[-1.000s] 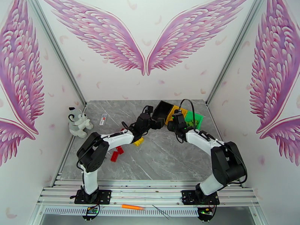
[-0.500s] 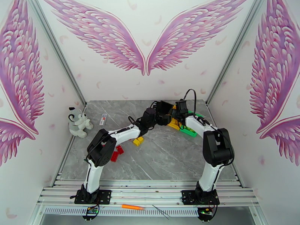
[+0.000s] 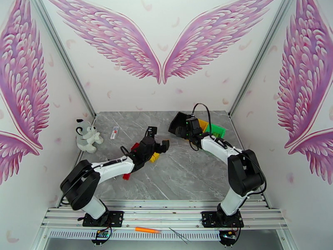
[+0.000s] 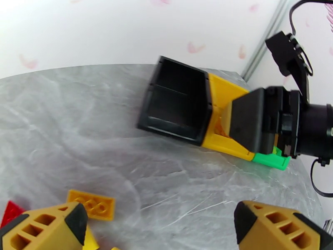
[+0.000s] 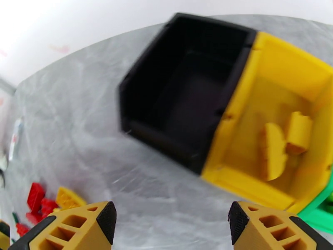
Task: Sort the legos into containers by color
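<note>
The left gripper (image 4: 158, 217) is hovering wide open and empty over loose bricks (image 4: 91, 204) on the table (image 4: 83, 121), while the right gripper (image 5: 170, 217), likewise spread and holding nothing, is hanging near the black bin (image 5: 187, 88), which is touching the yellow bin (image 5: 287, 67) containing yellow pieces (image 5: 274, 151).

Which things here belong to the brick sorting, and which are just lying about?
For the job: red bricks, yellow bricks, black bin, yellow bin, green bin.
Just lying about: plush dog, small tube, orange tool.
</note>
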Robot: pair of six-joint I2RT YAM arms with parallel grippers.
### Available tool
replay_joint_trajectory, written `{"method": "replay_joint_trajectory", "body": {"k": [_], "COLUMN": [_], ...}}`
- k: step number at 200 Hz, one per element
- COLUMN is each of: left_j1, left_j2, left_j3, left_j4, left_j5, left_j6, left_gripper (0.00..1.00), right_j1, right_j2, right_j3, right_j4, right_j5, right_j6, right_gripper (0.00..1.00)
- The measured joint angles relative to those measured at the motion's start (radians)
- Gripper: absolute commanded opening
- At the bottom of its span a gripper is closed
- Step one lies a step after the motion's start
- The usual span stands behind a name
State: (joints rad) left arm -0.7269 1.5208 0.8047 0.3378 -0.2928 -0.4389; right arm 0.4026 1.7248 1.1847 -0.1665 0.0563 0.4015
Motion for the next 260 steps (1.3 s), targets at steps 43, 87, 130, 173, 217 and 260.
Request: {"method": "replay_joint_trajectory", "body": {"k": [43,87,130,173,217,260], "left_j1": [0.075,0.090,0.092,0.094,0.096,0.099], "left_j2": [-0.204,-0.323,-0.409,-0.463,-0.475,-0.475], "left_j3": [-0.237,-0.406,-0.499,-0.525,-0.533,-0.538], "left_j4": [-0.017,-0.039,-0.056,-0.061,-0.063,-0.063], "left_j5": [-0.075,-0.097,-0.103,-0.111,-0.113,-0.113], "left_j6": [-0.071,-0.148,-0.199,-0.221,-0.224,-0.224], "left_gripper": [0.99,0.99,0.99,0.99,0.99,0.99], "right_j1": [0.155,0.267,0.336,0.360,0.357,0.348], "right_j2": [0.008,0.079,0.149,0.208,0.236,0.240], "right_j3": [-0.067,-0.067,-0.066,-0.023,0.015,0.016], "right_j4": [0.029,0.050,0.059,0.058,0.062,0.072], "right_j5": [-0.066,-0.099,-0.113,-0.106,-0.074,-0.071], "right_j6": [-0.038,-0.063,-0.087,-0.087,-0.069,-0.046], "right_gripper": [0.82,0.82,0.81,0.76,0.73,0.68]}}
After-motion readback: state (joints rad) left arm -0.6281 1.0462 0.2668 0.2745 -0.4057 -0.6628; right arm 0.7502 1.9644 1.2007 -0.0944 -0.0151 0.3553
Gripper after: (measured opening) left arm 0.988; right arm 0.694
